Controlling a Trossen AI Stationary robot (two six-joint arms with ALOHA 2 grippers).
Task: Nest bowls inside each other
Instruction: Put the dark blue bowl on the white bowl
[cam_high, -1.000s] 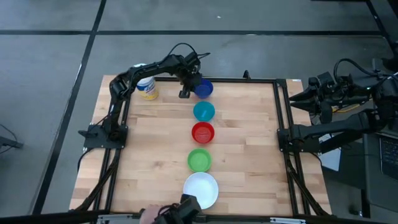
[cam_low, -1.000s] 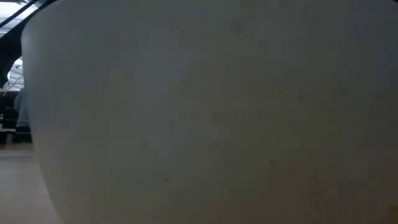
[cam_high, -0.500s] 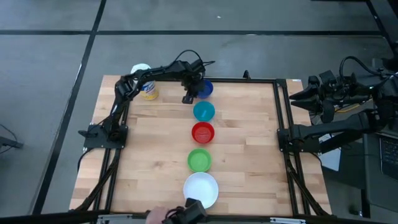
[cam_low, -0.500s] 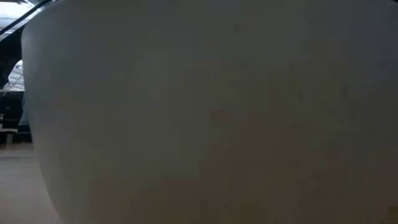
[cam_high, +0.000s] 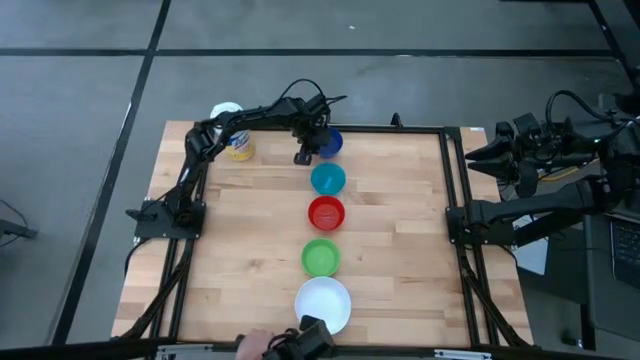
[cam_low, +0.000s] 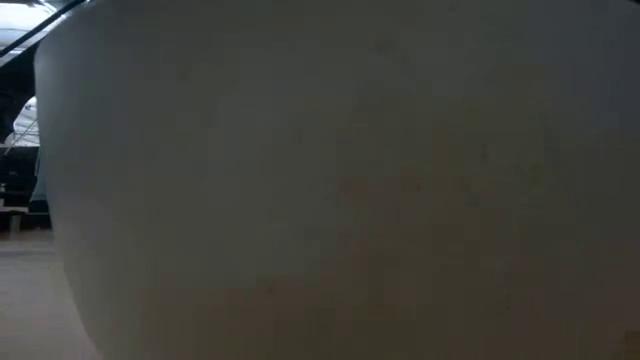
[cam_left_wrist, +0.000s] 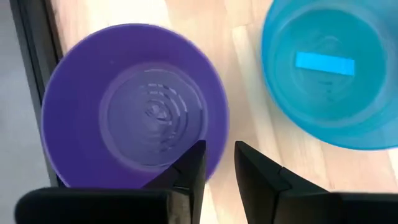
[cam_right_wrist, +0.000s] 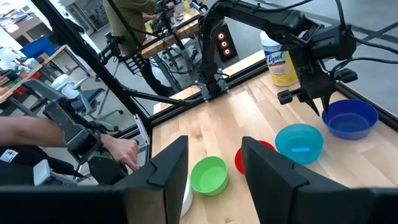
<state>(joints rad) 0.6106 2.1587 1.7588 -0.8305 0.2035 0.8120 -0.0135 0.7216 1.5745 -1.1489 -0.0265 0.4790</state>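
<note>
Five bowls stand in a row down the table's middle: dark blue (cam_high: 328, 143) farthest, then cyan (cam_high: 328, 179), red (cam_high: 326, 213), green (cam_high: 321, 257) and white (cam_high: 322, 303) nearest. My left gripper (cam_left_wrist: 219, 163) points steeply down at the dark blue bowl (cam_left_wrist: 134, 106) and is narrowly open. One finger (cam_left_wrist: 191, 168) is over the bowl's inside and the other (cam_left_wrist: 258, 177) is outside its rim on the side toward the cyan bowl (cam_left_wrist: 329, 68). My right gripper (cam_right_wrist: 214, 162) waits open, raised beyond the table's right edge.
A white-lidded jar with a yellow label (cam_high: 237, 143) stands left of the dark blue bowl, under my left arm. The white bowl's wall (cam_low: 320, 180) fills the low view. A person's hand (cam_high: 255, 345) is at the table's near edge.
My left gripper has sunk toward the dark blue bowl's rim. The bowls have stayed where they were.
</note>
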